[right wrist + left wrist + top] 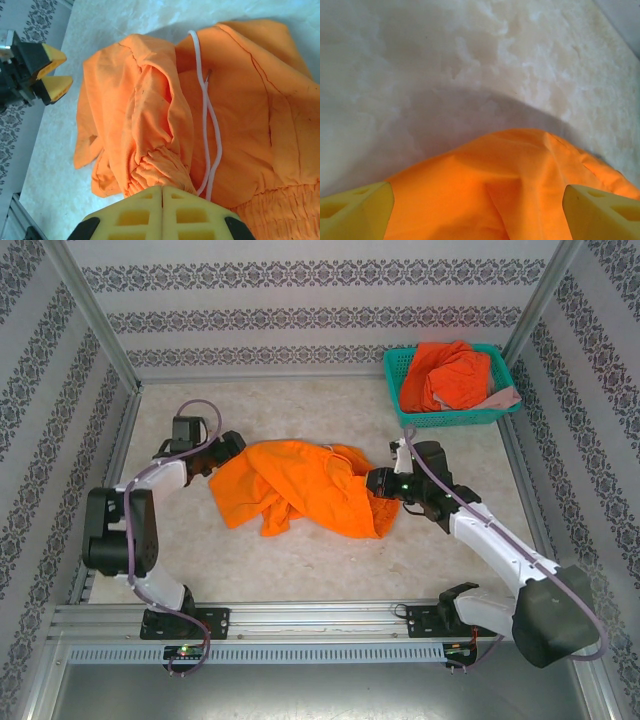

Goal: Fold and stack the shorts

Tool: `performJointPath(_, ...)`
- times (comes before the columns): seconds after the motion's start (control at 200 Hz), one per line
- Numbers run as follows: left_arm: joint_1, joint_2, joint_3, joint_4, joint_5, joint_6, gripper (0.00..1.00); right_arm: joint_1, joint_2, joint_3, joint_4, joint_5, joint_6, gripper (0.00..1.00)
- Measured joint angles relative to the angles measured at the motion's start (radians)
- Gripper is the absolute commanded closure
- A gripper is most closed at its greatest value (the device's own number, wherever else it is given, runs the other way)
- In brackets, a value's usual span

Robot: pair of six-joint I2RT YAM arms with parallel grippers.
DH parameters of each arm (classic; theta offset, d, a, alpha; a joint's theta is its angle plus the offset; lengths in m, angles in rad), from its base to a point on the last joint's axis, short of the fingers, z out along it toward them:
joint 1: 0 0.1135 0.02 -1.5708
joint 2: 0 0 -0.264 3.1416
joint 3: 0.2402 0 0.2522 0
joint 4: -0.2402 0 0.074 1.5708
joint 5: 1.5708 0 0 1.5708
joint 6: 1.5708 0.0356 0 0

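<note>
Centrally on the pale table (330,570), the orange shorts (300,485) are seen in a crumpled heap, with one part folded over so that the full outline cannot be traced. The left gripper (236,446) is placed at the heap's left edge with its jaws spread wide. In its own wrist view the yellow fingers (355,210) are cut off at the bottom corners. Cloth is seen between and beneath them, but whether it is touched cannot be told. The right gripper (162,192) is clamped at the heap's right side, jaws pressed together on the gathered waistband (160,167); the pinched part is hidden behind the fingers. A white cord (207,115) is looped across the cloth, its lower end lost near those fingers. At the far right corner of the table a teal basket (440,419) is noted, with red-orange shorts (445,375) bunched inside, their shape not made out. The pink shorts (505,397) are glimpsed only as a strip draped at the basket's right rim, the rest being covered by the red-orange cloth.
</note>
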Motion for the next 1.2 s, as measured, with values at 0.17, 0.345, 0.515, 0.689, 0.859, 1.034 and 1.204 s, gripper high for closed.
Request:
performJointPath(0.17, -0.008, 0.120, 0.057, 0.004, 0.048, -0.041, 0.52, -0.001, 0.101, 0.053, -0.013, 0.008, -0.023, 1.00)
performJointPath(0.345, -0.014, 0.213, 0.108, 0.007, 0.080, -0.080, 1.00, -0.011, 0.251, 0.229, -0.028, 0.008, -0.057, 1.00)
performJointPath(0.515, -0.014, 0.244, 0.262, -0.039, 0.056, -0.083, 1.00, -0.027, 0.446, 0.542, -0.068, -0.002, -0.099, 1.00)
performJointPath(0.689, 0.001, 0.266, 0.646, -0.146, 0.021, -0.053, 1.00, -0.042, 0.650, 0.985, -0.133, -0.021, -0.124, 1.00)
performJointPath(0.859, 0.047, 0.210, 0.898, -0.183, -0.032, -0.005, 1.00, -0.051, 0.700, 1.290, -0.196, -0.040, -0.166, 1.00)
performJointPath(1.034, 0.066, -0.128, 0.597, -0.098, -0.117, 0.034, 1.00, -0.050, 0.498, 1.127, -0.157, -0.058, -0.281, 1.00)
performJointPath(1.204, 0.021, -0.523, 0.017, 0.054, -0.243, 0.030, 0.80, 0.026, 0.171, 0.601, -0.099, -0.045, -0.488, 0.91)
